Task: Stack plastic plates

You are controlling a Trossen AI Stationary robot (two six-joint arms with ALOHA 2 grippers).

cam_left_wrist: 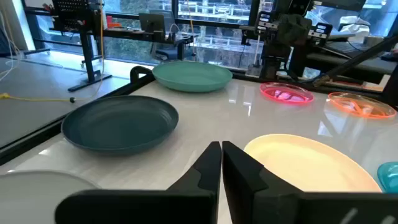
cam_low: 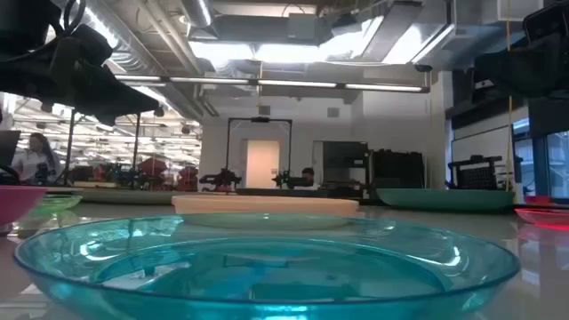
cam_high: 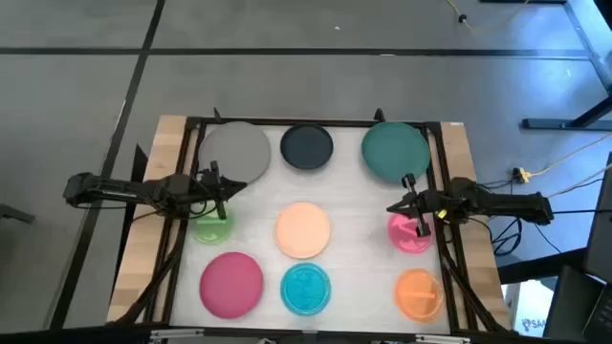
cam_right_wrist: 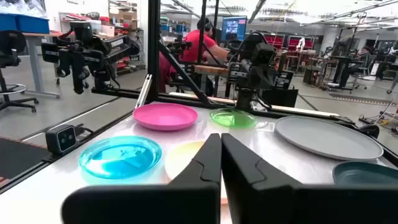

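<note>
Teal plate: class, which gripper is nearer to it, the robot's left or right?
Right. The right gripper sits just in front of the teal plate, over the pink plate. The left gripper is across the table, over the light green plate.

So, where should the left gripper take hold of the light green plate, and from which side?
The light green plate lies flat on the table, partly under the left gripper, so only its thin raised rim offers a hold. Probably best to pinch the rim on the side facing the peach plate, coming down from above with one finger inside.
</note>
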